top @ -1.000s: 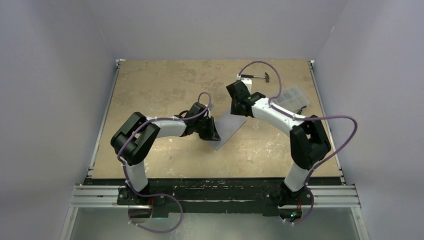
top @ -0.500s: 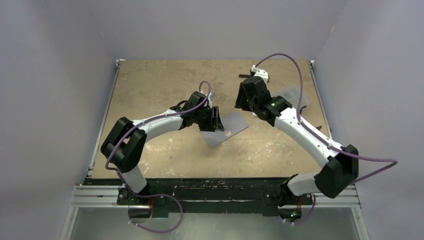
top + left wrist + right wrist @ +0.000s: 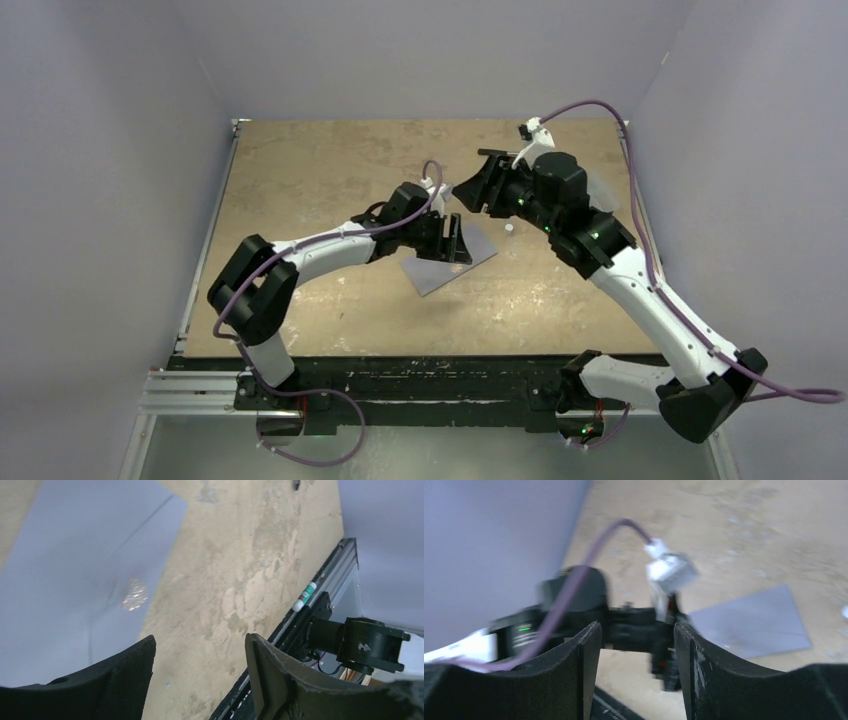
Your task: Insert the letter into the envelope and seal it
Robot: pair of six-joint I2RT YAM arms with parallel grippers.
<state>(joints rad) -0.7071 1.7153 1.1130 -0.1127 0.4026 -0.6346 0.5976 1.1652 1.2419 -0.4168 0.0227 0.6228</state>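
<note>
A: Where is the flat grey-blue rectangular paper envelope [image 3: 452,262] lying?

B: It is lying flat on the tan, mottled tabletop [image 3: 320,170], near the middle and turned at an angle. One shiny speck is showing on its surface in the left wrist view.

A: And how is it sitting relative to the left end effector [image 3: 455,240]?

B: From the top camera, the left end effector is sitting over the envelope's far edge. In the left wrist view the envelope is filling the upper left, while the two black fingers [image 3: 125,680] are framing bare tabletop just beside it. They are standing apart with nothing between them. They are not touching the paper.

A: What is the right end effector [image 3: 465,192] doing?

B: It is hanging beyond the envelope, well apart from it and pointing toward the left arm. Its fingers [image 3: 574,680] are also spread and gripping nothing. In the right wrist view the envelope is lying beyond them, to the right.

A: What are you counting?

B: One envelope, two arms, two end effectors. One small white bit [image 3: 509,228] is lying on the tabletop just right of the envelope, and one small green-and-white tube [image 3: 304,596] is resting on the dark rail at the tabletop's edge.
</note>
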